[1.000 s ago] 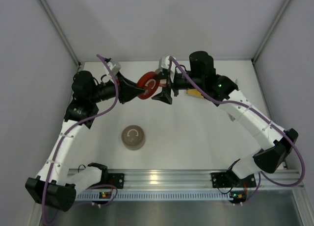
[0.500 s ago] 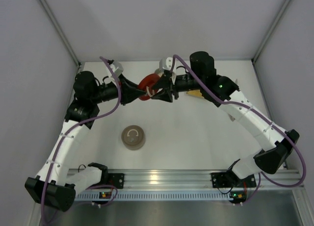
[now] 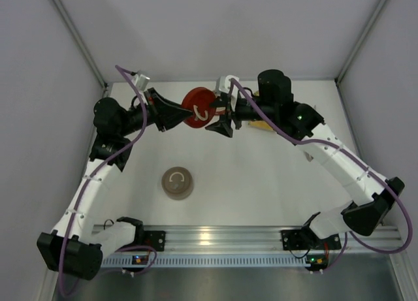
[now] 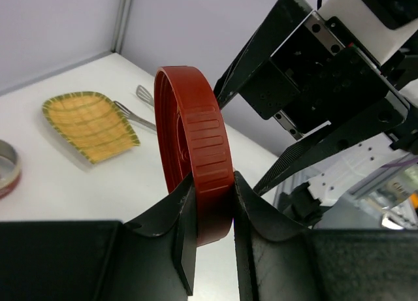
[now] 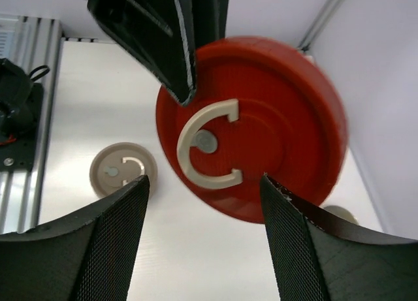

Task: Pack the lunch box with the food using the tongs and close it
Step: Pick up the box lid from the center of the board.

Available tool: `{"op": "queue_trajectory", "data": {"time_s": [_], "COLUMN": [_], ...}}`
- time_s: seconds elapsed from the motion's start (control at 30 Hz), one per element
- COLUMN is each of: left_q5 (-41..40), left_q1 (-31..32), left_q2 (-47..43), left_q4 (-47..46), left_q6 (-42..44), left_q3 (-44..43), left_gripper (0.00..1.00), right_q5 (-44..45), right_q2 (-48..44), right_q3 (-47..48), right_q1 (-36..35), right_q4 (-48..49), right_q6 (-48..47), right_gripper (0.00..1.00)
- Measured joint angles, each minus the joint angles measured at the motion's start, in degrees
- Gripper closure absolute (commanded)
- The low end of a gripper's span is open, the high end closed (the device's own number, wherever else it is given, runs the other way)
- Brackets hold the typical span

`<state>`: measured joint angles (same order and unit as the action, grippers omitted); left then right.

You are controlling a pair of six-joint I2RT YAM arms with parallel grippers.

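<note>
Left fingers (image 4: 171, 245) clamped on red lid (image 4: 196, 144) edge, right fingers (image 5: 108, 245) apart facing it

Bright, even overhead light is flooding the white table (image 3: 261, 183), casting only faint shadows and glinting off the aluminium rail (image 3: 209, 236).

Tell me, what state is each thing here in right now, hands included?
red lid: on edge in the air, rim pinched.
left hand: shut on the red lid.
right hand: open, facing the lid's handle side.
beige lid: flat on the table, handle up.
tray: lying on the table.
tongs: lying beside the tray.
</note>
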<state>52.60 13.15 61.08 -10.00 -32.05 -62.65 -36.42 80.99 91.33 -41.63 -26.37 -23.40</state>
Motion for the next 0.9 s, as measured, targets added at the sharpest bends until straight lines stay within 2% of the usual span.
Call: {"op": "queue_trajectory", "data": {"time_s": [0.33,0.9], "left_q5": [-0.1,-3.7], "left_q1": [-0.3,-3.0], "left_q2": [1.3,1.9], "left_q4": [-11.5,-16.5], "left_q6": [-19.4,-32.8], "left_q3": [4.4,4.4], "left_gripper": [1.0,1.0], "right_q5": [4.1,2.7], "right_q2": [0.0,-1.2], "right_q3": [7.0,7.3], "right_q1": [0.0,0.0], "right_q4": [0.2,-1.5], "right_q6": [-3.3,-5.1], "right_gripper": [0.32,0.29]}}
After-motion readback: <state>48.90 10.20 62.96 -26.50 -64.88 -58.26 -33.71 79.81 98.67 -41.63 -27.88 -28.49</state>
